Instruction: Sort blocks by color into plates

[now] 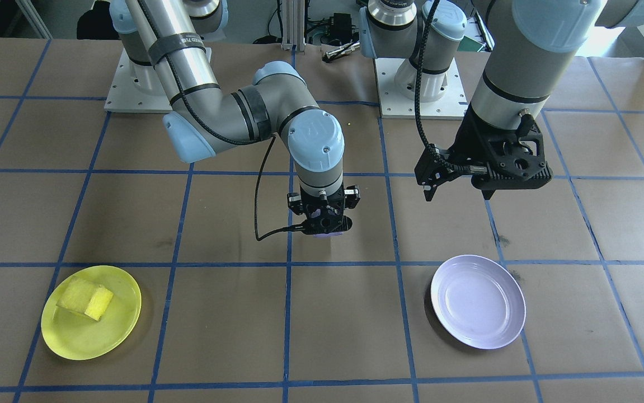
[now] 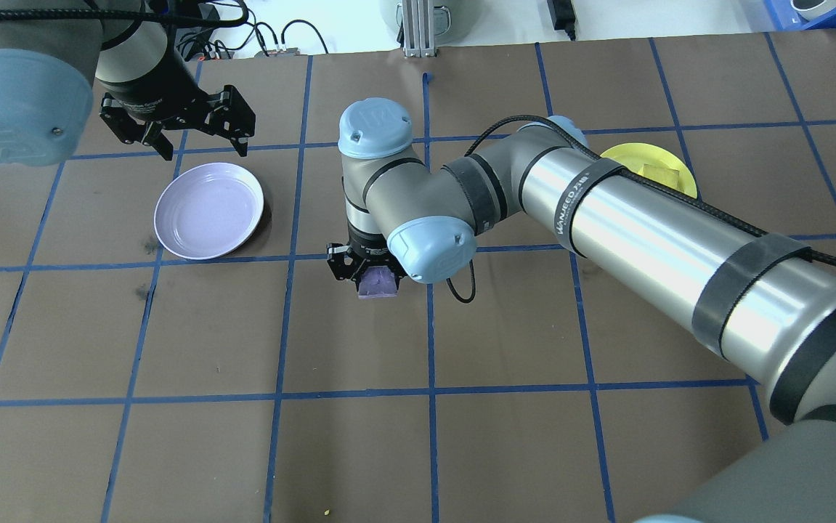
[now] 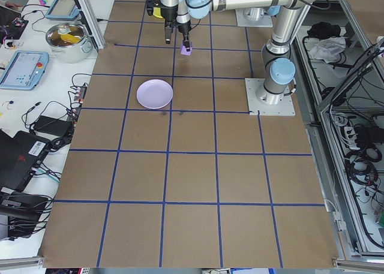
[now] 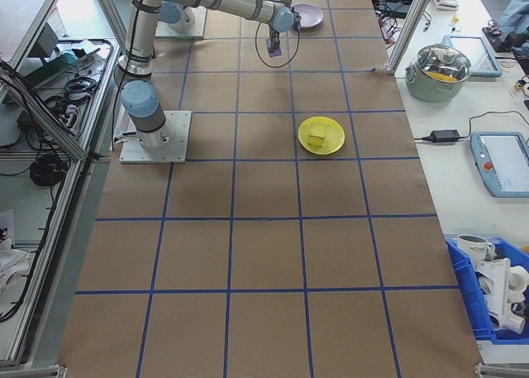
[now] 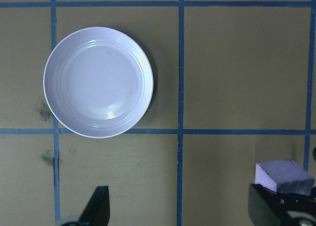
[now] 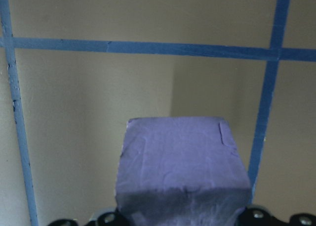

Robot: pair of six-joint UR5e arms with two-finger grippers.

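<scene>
Purple block [image 2: 378, 282] is pinched in right gripper [image 2: 372, 274], held above mid-desk [image 2: 359, 450]. Left gripper [image 2: 196, 134] hangs with fingers spread beside lavender plate [image 2: 208, 211]. Yellow block [image 1: 85, 298] is seen on yellow plate [image 1: 78, 341]. Step judged: carry; release over lavender plate required next.

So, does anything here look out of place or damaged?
Nothing stands out. The yellow block lies in the yellow plate, the lavender plate is empty, and the right hand holds the purple block. Left hand is open.
</scene>
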